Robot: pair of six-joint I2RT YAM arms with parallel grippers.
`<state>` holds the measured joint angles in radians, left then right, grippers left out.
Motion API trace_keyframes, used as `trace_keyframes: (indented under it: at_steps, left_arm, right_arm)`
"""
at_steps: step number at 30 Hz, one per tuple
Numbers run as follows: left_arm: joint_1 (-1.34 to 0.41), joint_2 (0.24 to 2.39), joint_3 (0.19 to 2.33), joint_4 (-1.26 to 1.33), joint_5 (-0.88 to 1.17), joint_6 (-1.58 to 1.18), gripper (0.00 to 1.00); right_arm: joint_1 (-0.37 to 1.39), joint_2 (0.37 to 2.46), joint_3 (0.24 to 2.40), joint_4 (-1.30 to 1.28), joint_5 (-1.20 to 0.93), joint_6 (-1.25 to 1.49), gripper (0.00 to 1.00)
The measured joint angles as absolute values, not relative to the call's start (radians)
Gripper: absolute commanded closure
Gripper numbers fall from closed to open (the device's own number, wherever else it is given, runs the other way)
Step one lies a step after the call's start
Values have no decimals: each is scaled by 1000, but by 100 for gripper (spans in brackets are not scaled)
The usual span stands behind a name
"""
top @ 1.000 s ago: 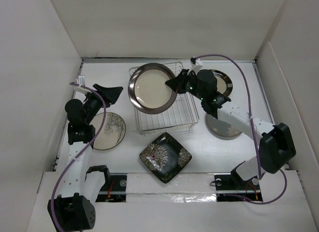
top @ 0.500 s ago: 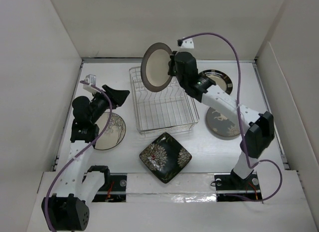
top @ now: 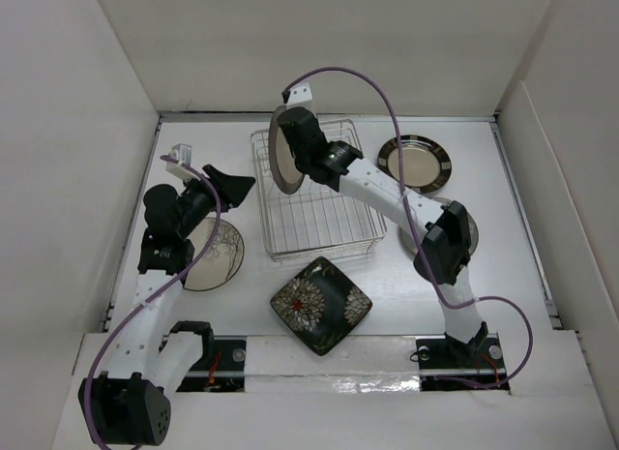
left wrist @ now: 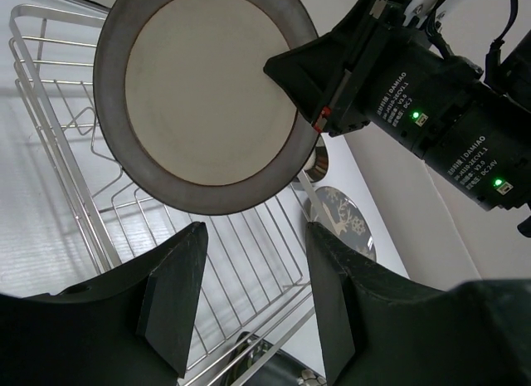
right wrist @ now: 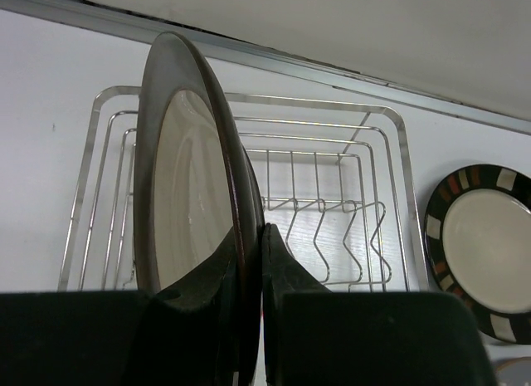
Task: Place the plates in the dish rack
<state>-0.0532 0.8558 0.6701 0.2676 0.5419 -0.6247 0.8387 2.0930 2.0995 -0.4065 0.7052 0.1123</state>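
Rack (top: 329, 225) sits empty in our overhead view; our right claw (top: 293, 152) holds a dark-rimmed plate (top: 279, 155) upright over its far-left corner. A cream plate (top: 211, 261), a square plate (top: 321, 305) and a striped plate (top: 416, 160) lie on the table (top: 484, 295). Left wrist: our left claw (left wrist: 253, 311) hangs apart, empty. Right wrist: fingers (right wrist: 290, 328) clamp that plate's rim. None is racked yet.

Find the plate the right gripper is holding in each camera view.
Top external: dark-rimmed plate, edge-on, upper centre, over the dish rack's left side.
Left wrist: upper left, face-on, rack beneath.
Right wrist: left-centre, edge-on, rack behind.
Shared landmark: the dish rack.
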Motion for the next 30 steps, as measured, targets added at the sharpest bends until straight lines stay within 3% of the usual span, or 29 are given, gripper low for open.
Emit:
trace_keyframes:
  at_steps: [30]
  left_arm:
    - [-53,862,670,263,541,-625,53]
  right_arm:
    - [864,2241,2235,-412,780,84,100]
